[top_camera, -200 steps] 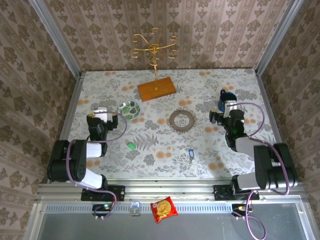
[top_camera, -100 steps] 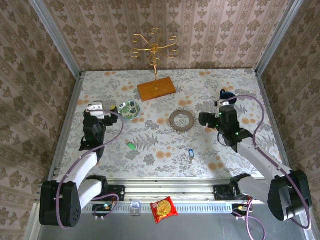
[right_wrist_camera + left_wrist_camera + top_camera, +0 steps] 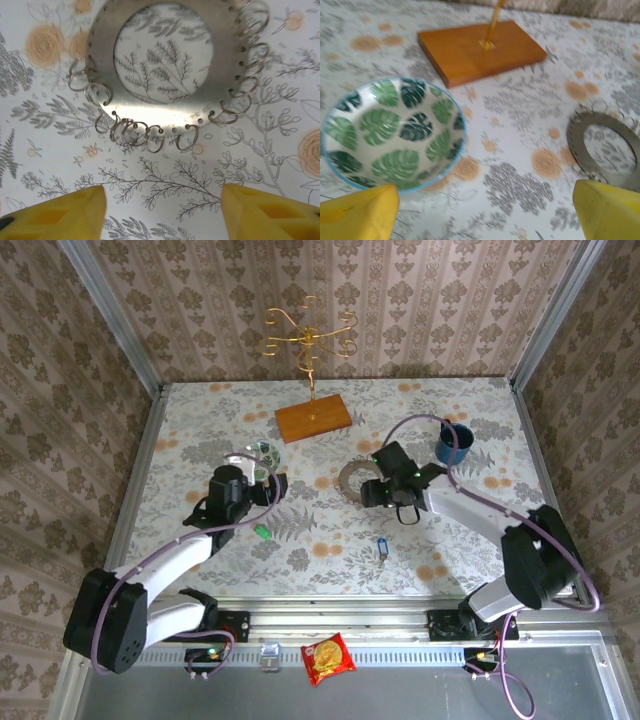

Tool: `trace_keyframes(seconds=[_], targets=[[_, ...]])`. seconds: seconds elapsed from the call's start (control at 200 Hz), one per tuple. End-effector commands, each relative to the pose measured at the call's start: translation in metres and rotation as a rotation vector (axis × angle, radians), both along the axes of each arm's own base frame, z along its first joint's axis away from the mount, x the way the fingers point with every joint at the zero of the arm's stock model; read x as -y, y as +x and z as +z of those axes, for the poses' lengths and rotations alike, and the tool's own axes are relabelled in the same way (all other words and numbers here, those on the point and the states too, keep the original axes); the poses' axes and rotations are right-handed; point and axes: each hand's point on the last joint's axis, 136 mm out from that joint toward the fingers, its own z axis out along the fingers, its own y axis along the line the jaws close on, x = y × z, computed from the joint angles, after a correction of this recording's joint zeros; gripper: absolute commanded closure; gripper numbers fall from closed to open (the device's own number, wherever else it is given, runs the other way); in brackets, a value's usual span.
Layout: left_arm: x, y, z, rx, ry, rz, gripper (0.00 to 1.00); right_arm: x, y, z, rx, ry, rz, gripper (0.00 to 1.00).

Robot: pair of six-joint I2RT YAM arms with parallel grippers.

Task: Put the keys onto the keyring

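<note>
Hovering above the near rim of the keyring [image 3: 160, 116], the right gripper [image 3: 163, 202] looks straight down on it, its yellow fingers [image 3: 55, 212] apart with nothing between them. That placement probably serves to line up on the small wire loops [image 3: 150, 137] threaded through the plate's edge holes, where a key would hang. The left gripper [image 3: 485, 200] hovers beside the leaf-patterned bowl [image 3: 452, 112], jaws spread wide and empty, facing the ring rather than a key. Both keys lie loose on the floral tablecloth [image 3: 330, 525], nearer the arm bases: the green-headed key [image 3: 262, 532] close to the left arm, the blue-headed key [image 3: 381, 548] below the ring. Neither hangs on the ring yet.
</note>
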Motion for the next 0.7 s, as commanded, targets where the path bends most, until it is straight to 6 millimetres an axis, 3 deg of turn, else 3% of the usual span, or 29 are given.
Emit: trace_keyframes(seconds=[0.0,0.055,0.315,0.695], targets=[[0.01,0.0,0.001,-0.019,-0.03,0.011,0.1,0.0,-0.012,-0.011,-0.095,-0.116,0.036,0.5],[0.014,-0.002,-0.003,-0.029,-0.021,-0.003,0.1,-0.003,-0.009,-0.017,-0.117,-0.148,0.044,0.58],[0.02,-0.002,-0.004,-0.04,-0.02,-0.014,0.1,-0.019,0.012,-0.034,-0.153,-0.244,0.05,0.62],[0.024,-0.003,-0.003,-0.046,-0.032,-0.012,0.11,-0.015,0.027,-0.048,-0.175,-0.345,0.032,0.74]])
